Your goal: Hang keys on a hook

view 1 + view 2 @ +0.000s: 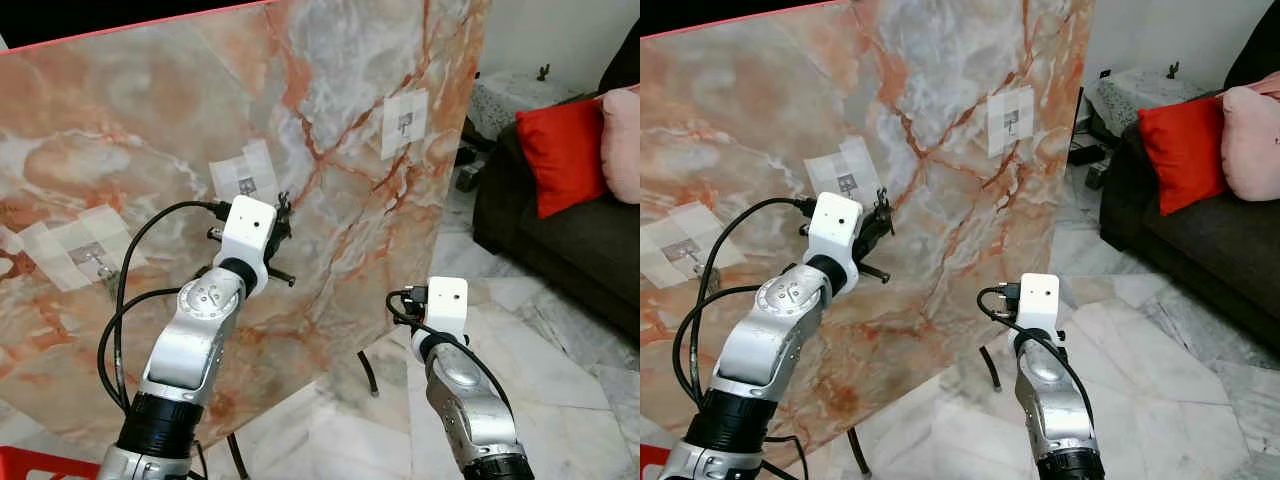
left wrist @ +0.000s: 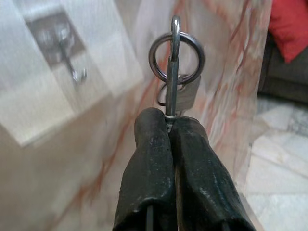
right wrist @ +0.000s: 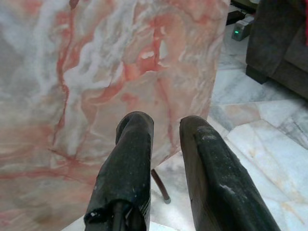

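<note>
A silver key ring (image 2: 176, 53) with a key (image 2: 186, 93) hanging behind it sticks up from my left gripper (image 2: 169, 120), which is shut on it. That gripper (image 1: 283, 216) is raised against the marble-patterned board (image 1: 150, 100), just right of and below the middle hook (image 1: 245, 185). In the left wrist view, this hook (image 2: 65, 45) on its white tape patch appears blurred, off to the side of the ring. Two more hooks sit on the board, one at the left (image 1: 95, 258) and one at the upper right (image 1: 405, 123). My right gripper (image 3: 166, 127) is open and empty, held low near the board's right edge.
The board leans on thin black legs (image 1: 368, 375) over a marble floor (image 1: 560, 370). A dark sofa (image 1: 570, 240) with a red cushion (image 1: 560, 155) and a pink cushion (image 1: 622, 140) stands at the right. A lace-covered side table (image 1: 510, 95) is behind it.
</note>
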Controlling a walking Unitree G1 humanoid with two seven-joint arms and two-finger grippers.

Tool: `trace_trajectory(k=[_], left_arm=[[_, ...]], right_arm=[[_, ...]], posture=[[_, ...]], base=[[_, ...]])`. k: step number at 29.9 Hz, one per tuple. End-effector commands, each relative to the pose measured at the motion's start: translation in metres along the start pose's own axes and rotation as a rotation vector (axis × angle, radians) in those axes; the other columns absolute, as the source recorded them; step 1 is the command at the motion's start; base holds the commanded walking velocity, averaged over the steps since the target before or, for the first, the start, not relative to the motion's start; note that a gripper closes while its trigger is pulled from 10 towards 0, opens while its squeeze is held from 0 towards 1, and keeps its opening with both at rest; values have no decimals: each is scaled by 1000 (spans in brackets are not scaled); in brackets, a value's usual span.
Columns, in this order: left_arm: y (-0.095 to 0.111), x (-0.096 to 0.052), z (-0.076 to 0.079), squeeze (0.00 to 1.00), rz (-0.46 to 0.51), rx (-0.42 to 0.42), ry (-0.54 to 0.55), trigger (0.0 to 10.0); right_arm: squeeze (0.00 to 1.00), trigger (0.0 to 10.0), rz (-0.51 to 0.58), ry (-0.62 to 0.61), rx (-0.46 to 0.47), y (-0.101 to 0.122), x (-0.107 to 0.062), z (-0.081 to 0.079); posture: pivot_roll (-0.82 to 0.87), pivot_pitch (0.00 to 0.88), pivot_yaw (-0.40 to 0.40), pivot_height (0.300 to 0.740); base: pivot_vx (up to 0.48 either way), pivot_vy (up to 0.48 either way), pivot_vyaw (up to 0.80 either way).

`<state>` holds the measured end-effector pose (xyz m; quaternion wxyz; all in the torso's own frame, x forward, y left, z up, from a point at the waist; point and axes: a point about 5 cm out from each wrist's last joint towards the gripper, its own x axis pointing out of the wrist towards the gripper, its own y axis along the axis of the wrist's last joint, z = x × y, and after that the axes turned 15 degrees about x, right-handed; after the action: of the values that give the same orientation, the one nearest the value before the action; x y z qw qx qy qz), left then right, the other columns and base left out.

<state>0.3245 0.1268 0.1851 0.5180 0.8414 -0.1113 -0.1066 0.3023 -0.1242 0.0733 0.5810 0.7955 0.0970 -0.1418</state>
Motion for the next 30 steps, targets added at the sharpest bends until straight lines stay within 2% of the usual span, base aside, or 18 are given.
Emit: trace_trajectory(k=[1,4,6,9,10,13,18,24,30], left_arm=[[7,-2,-2,0,7,42,-10,10000],[4,-1,-5,0,-28,110,-37,10000],[4,0,-12,0,-31,257,-45,10000],[6,1,-19,0,-31,266,-22,10000],[11,4,-24,0,-18,329,-18,10000],[17,7,-29,0,-8,349,12,10000],[22,10,-28,0,2,351,4,10000],[19,11,-27,0,-11,348,-2,10000],[8,8,-36,0,-71,320,17,10000]], right_arm=[[0,10000,-1,17,-6,-1,0,-4],[0,10000,-3,19,-8,-1,0,-5],[0,10000,-4,20,-10,-1,0,-5],[0,10000,-5,20,-9,-1,0,-5],[0,10000,-4,21,-11,-1,0,-5],[0,10000,-3,22,-12,-1,1,-5],[0,10000,-1,23,-13,0,1,-5],[0,10000,-1,24,-15,0,1,-5],[0,10000,-7,27,-20,0,1,-6]], posture=[[92,39,31,740],[92,39,31,740],[91,39,31,740],[91,39,31,740],[92,40,31,740],[91,38,31,740],[88,35,31,740],[83,34,30,740],[89,40,26,740]], base=[[0,0,0],[0,0,0],[0,0,0],[0,0,0],[0,0,0],[0,0,0],[0,0,0],[0,0,0],[0,0,0]])
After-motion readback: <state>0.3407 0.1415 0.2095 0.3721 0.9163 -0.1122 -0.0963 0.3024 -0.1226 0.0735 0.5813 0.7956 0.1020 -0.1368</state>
